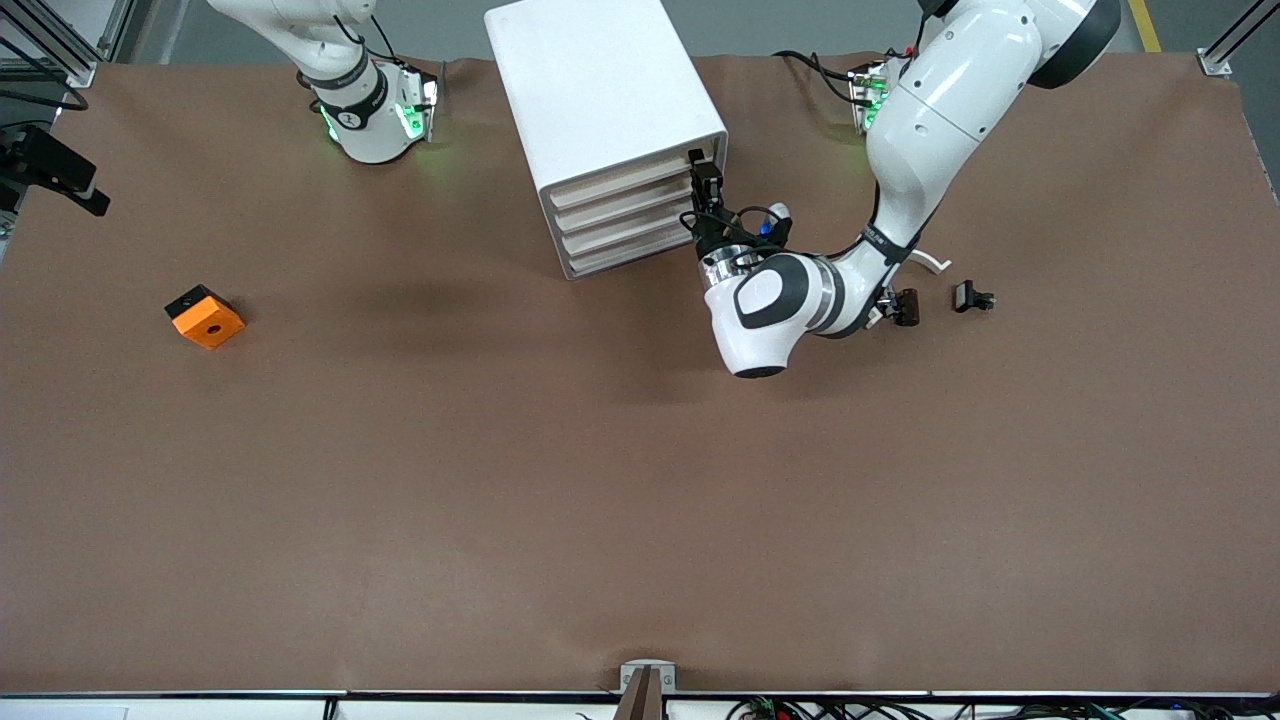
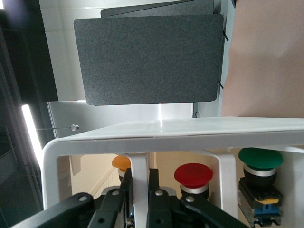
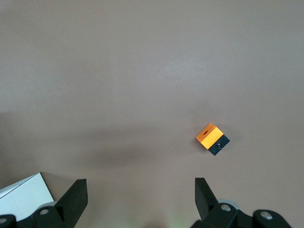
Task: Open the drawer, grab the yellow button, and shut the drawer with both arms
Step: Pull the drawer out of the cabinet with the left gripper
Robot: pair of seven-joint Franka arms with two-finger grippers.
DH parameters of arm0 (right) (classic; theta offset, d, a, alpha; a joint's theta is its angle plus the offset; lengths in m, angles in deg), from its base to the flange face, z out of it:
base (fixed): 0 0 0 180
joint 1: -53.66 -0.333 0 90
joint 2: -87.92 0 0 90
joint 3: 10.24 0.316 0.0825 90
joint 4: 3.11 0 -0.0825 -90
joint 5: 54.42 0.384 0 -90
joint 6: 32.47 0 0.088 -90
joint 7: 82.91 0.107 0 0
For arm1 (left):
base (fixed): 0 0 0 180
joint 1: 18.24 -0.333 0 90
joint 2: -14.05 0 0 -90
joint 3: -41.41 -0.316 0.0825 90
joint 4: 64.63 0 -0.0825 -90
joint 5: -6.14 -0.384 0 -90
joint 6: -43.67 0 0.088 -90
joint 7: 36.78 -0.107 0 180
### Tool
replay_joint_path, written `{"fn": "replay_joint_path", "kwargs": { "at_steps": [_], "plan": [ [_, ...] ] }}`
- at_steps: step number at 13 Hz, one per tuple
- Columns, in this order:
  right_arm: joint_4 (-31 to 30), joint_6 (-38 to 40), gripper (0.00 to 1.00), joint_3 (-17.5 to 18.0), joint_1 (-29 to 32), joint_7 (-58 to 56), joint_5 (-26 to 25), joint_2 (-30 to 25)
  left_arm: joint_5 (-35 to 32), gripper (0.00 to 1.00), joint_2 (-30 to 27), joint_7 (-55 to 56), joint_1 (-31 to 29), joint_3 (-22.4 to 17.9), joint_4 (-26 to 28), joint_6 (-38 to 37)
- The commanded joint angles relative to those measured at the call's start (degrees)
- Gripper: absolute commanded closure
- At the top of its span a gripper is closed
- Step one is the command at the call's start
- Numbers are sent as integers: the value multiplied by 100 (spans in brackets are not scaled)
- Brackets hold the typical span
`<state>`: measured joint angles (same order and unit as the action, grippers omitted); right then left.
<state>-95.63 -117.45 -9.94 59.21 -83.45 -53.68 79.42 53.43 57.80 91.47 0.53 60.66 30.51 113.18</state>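
Front view: left gripper (image 1: 697, 172) sits at the top drawer (image 1: 618, 181) of the white cabinet (image 1: 606, 95), at the corner toward the left arm's end of the table; fingers look pressed together on the drawer's edge. Drawer looks shut or barely out, can't tell. Right arm waits by its base, gripper visible at the far left edge. Orange cube (image 1: 205, 317) lies well apart, toward the right arm's end. Two small black parts (image 1: 972, 296) lie on the table (image 1: 600, 480) near the left arm's elbow.

Left wrist view: fingers (image 2: 154, 199) pinch the thin white front edge of a drawer. Just past them: orange-capped button (image 2: 121, 163), red button (image 2: 193, 175), green button (image 2: 260, 159).

Right wrist view: right gripper (image 3: 141, 194) spread wide, over bare table; orange cube (image 3: 212, 139) ahead of it, cabinet corner (image 3: 23, 197) beside one finger.
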Motion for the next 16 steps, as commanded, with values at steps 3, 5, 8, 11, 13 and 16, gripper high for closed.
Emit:
{"fn": "replay_joint_path", "kwargs": {
  "at_steps": [3,5,8,11,13,16],
  "plan": [
    [6,-79,0,-13,-19,89,14,-11,-186,84,37,-37,22,-61,-13,10],
    [-3,-132,0,-13,-11,80,23,-11,-186,84,37,-37,-13,-61,-30,10],
    [-47,-264,0,-13,-11,71,31,-11,-247,84,37,-37,-22,-193,-110,19],
    [-125,-282,0,-30,-2,71,215,-11,-247,84,46,-37,-14,-359,-206,19],
    [-152,-273,0,-39,-2,63,269,-20,-256,84,46,-37,-14,-448,-250,28],
    [-152,-264,0,-39,-11,45,269,-20,-291,84,63,-46,13,-650,-373,46]
  ]
}}
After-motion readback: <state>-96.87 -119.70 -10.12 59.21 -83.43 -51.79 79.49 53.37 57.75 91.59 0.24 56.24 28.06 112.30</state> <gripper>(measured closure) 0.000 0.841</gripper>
